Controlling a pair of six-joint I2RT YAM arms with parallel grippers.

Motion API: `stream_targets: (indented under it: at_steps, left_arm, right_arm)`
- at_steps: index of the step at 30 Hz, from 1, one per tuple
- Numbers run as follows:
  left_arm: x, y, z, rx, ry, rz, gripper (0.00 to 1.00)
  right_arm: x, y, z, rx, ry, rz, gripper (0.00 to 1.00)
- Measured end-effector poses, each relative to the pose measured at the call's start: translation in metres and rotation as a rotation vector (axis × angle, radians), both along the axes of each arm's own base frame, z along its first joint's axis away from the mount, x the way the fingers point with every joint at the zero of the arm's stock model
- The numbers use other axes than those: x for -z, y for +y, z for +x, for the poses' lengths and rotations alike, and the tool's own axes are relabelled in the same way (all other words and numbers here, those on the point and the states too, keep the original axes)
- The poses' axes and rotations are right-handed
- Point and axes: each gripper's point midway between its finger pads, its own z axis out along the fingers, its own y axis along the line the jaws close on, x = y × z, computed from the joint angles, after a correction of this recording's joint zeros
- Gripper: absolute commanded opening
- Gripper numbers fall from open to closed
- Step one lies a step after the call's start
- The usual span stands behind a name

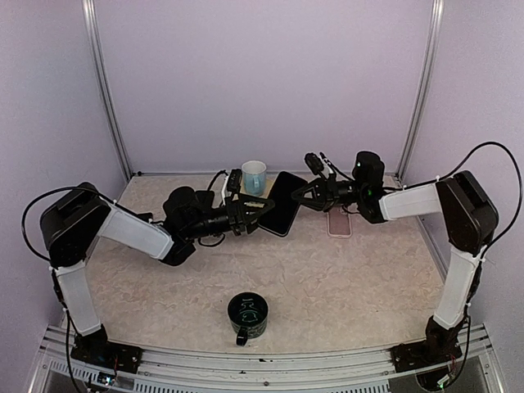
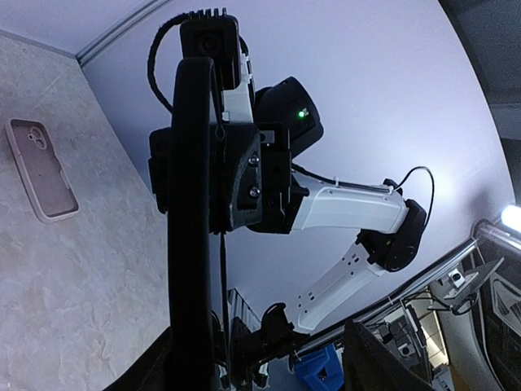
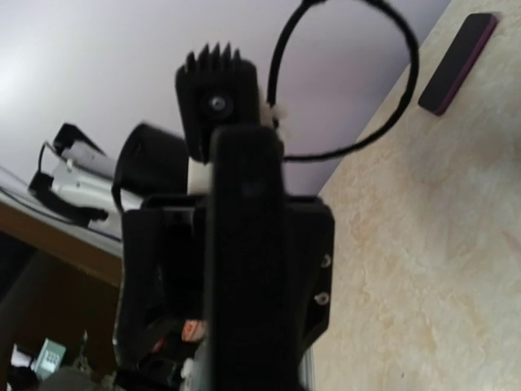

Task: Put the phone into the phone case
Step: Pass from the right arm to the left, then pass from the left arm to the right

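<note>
Both arms reach inward, forearms near level. The thin black rectangular phone hangs tilted between them. The right gripper pinches its 3 o'clock edge, and the left gripper stands spread, unclamped, at 9 o'clock. The pink phone case lies flat at the phone's 4 o'clock.

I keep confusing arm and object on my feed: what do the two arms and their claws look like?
Both match. The left arm and right arm have white link covers between bulky black joints. The left claw and right claw are black, each backed by a finned black camera block. Black cables loop off them; a green light glows on the right wrist.
</note>
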Motion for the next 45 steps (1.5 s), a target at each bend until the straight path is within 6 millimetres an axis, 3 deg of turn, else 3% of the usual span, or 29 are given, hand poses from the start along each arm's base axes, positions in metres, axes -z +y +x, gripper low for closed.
stream_targets:
  at_steps: [4, 13, 15, 18, 20, 28, 35, 39, 45]
  left_arm:
    - [-0.002, -0.011, -0.004, 0.082, -0.046, 0.043, 0.49]
    - [0.022, -0.02, -0.006, 0.154, -0.061, 0.164, 0.0]
    - [0.026, -0.019, -0.004, 0.149, -0.058, 0.182, 0.0]
    - [0.029, -0.019, -0.004, 0.15, -0.062, 0.192, 0.0]
    - [0.029, -0.02, -0.005, 0.152, -0.065, 0.194, 0.0]
    - [0.026, -0.015, 0.002, 0.068, -0.06, 0.152, 0.0]
    - [0.019, -0.001, 0.014, -0.061, -0.024, 0.058, 0.0]
    - [0.008, -0.002, 0.014, -0.087, -0.032, -0.001, 0.0]
    - [0.014, -0.013, 0.005, -0.076, -0.009, -0.017, 0.0]
  right_arm:
    - [-0.002, -0.003, -0.007, -0.035, -0.023, -0.004, 0.03]
    - [0.002, -0.005, -0.017, -0.097, -0.038, -0.032, 0.08]
    - [0.004, -0.005, -0.016, -0.091, -0.041, -0.04, 0.16]
    - [0.008, -0.005, -0.016, -0.084, -0.031, -0.05, 0.39]
    - [0.007, -0.005, -0.014, -0.072, -0.033, -0.052, 0.45]
    - [-0.001, -0.005, -0.008, 0.0, -0.055, -0.057, 0.47]
    - [0.008, -0.005, -0.008, 0.054, -0.05, -0.068, 0.47]
    - [0.008, 0.001, -0.012, 0.055, -0.058, -0.062, 0.46]
    - [0.0, 0.006, -0.013, 0.06, -0.085, -0.039, 0.37]
